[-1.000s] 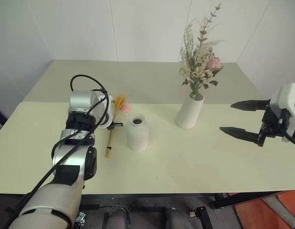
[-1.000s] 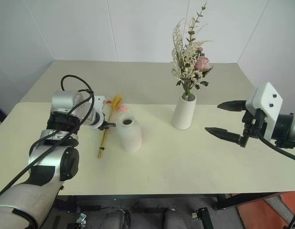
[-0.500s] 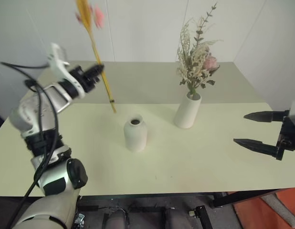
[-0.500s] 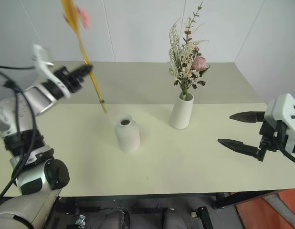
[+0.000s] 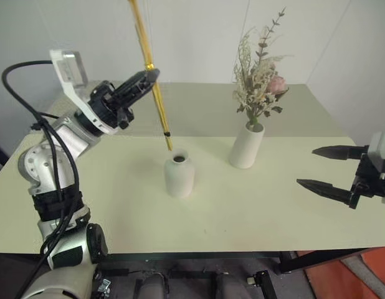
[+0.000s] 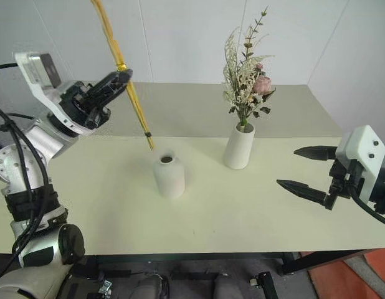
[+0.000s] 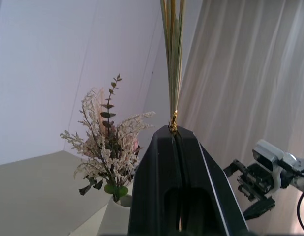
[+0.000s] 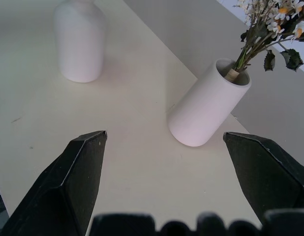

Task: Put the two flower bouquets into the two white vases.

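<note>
Plume bouquet (image 5: pixel 156 93) goes aloft: a second ago it lay flat on the counter (image 5: pixel 255 205) at nine o'clock of the squat vase (image 5: pixel 179 175); now my left gripper (image 5: pixel 144 78), clenched on its stem, has swung it near upright, cut end just above the vase mouth at eleven o'clock. Cream rose bouquet (image 5: pixel 260 78) already stands in the tall vase (image 5: pixel 247 144). My right gripper (image 5: pixel 326 169) waits released at three o'clock. One insertion remains

Robot's left arm is raised high at the left, elbow bent, its gripper (image 5: pixel 149 76) pointing right and slightly upward with both black fingers pressed together. Right arm reaches in low from the right, its gripper (image 5: pixel 326 168) level, fingers spread wide apart
</note>
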Available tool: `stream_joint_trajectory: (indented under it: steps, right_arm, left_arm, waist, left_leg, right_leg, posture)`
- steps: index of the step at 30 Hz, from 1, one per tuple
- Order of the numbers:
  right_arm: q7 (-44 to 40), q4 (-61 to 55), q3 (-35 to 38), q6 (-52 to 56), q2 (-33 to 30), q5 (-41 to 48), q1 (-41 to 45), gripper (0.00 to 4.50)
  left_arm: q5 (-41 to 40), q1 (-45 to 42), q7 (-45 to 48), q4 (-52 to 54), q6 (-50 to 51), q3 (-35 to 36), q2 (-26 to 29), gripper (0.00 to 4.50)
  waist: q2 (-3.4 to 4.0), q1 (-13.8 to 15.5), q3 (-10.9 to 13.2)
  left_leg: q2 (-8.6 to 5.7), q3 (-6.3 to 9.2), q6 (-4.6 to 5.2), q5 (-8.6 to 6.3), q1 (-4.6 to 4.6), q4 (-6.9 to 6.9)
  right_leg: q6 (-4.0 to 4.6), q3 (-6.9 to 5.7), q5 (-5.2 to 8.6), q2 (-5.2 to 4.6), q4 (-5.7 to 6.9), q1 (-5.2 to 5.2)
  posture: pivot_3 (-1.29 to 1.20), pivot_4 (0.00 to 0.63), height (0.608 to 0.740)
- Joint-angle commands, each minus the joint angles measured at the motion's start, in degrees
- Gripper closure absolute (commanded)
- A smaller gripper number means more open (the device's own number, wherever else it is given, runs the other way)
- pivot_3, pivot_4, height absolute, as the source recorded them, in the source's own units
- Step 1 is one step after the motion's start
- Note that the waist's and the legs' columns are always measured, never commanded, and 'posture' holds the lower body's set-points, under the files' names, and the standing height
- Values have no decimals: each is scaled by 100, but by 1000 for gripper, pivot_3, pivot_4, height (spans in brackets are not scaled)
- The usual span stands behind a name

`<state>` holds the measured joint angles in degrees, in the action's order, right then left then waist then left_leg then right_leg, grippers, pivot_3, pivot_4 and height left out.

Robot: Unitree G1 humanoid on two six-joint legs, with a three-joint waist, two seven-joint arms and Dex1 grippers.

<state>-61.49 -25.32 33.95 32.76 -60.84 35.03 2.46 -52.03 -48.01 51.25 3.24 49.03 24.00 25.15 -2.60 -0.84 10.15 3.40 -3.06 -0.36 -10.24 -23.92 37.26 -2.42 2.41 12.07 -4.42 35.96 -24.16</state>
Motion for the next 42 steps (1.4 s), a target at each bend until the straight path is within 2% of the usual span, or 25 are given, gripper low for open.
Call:
stream_joint_trajectory:
  steps: [1,12,19,28,32,38,42]
  right_arm:
    - [100,-203,187,-124,59,28,-10,0]
    - [238,-272,313,-235,169,-103,-211,0]
    - [241,-264,407,-339,201,-172,-355,0]
    - [231,-158,384,-508,221,-292,-420,0]
    - [263,-96,299,-585,221,-339,-387,0]
    - [272,45,121,-691,241,-388,-307,0]
    - [255,133,71,-776,266,-459,-345,0]
  left_arm:
    - [136,37,309,-67,-464,-297,83,4487]
    - [1047,217,1041,-627,-1689,-1218,189,4487]
    - [1241,199,1191,-992,-2128,-1337,99,4487]
    - [1206,373,1330,-882,-2211,-1370,112,4487]
    - [1313,504,1403,-655,-2201,-1494,243,3640]
    - [1614,655,1509,-483,-2107,-1823,644,1632]
    - [2062,828,1485,-441,-2015,-2033,1241,395]
  waist:
    - [0,1,0]
    - [0,6,0]
    - [0,8,0]
    - [0,6,0]
    - [0,5,0]
    - [0,5,0]
    - [1,-11,0]
  left_leg:
    - [1,1,0,0,1,0]
    - [0,1,1,0,-2,0]
    - [1,2,1,0,-4,0]
    - [2,2,1,0,-5,0]
    - [1,2,1,0,-6,0]
    - [2,2,1,0,-6,0]
    - [3,1,1,-1,-5,-2]
  right_leg:
    - [0,0,0,1,0,1]
    - [0,0,0,1,-2,-1]
    - [-1,-1,1,0,-3,-2]
    - [-2,-1,1,1,-3,-3]
    - [-2,-1,2,0,-4,-3]
    - [-2,-2,2,0,-4,-4]
    - [-1,-1,3,1,-5,-7]
  posture:
    - [0,150,740]
    - [0,150,740]
    - [0,150,740]
    - [0,150,740]
    - [0,150,740]
    - [0,150,740]
    - [0,150,740]
